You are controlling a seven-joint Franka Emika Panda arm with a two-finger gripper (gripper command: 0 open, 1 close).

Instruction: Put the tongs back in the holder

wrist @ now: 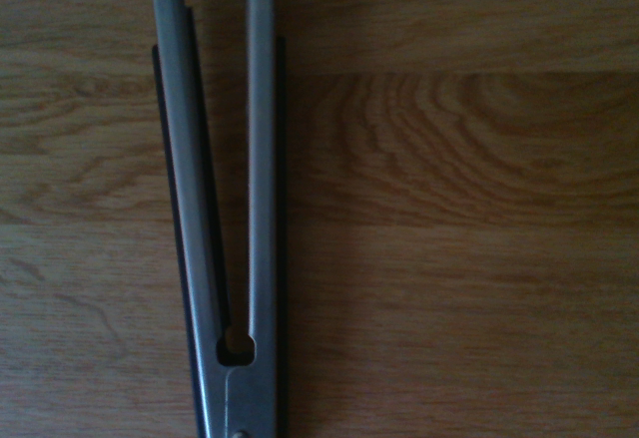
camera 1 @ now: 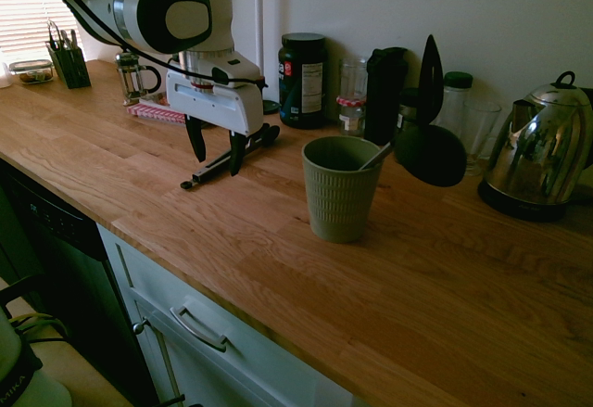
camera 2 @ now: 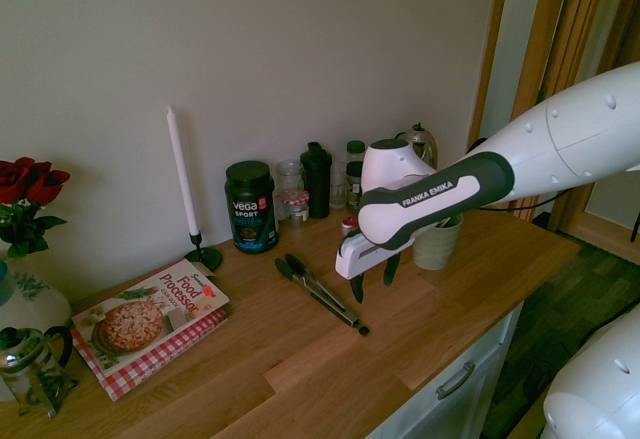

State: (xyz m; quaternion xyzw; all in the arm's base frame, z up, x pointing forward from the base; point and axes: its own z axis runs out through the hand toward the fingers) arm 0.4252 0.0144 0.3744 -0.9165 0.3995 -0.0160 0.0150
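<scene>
The black tongs (camera 1: 227, 159) lie flat on the wooden counter, arms slightly spread, tips toward the wall. They also show in the second exterior view (camera 2: 320, 294). The wrist view looks straight down on the tongs (wrist: 220, 209), showing the metal arms and hinge end. My gripper (camera 1: 217, 154) hangs open just over their handle half, off toward the holder side, holding nothing; the open gripper (camera 2: 373, 279) is also clear from the other side. The sage-green ribbed holder (camera 1: 340, 189) stands upright on the far side of the tongs from the cookbook, with a big black ladle (camera 1: 431, 143) and a thin spoon handle (camera 1: 375, 157) in it.
Along the wall stand a dark supplement jar (camera 1: 302, 80), a black bottle (camera 1: 384, 92), glass jars and a steel kettle (camera 1: 542, 152). A cookbook (camera 2: 150, 319), candle (camera 2: 182, 174), French press (camera 1: 134, 75) and cutlery caddy (camera 1: 69, 59) lie beyond the tongs' other side.
</scene>
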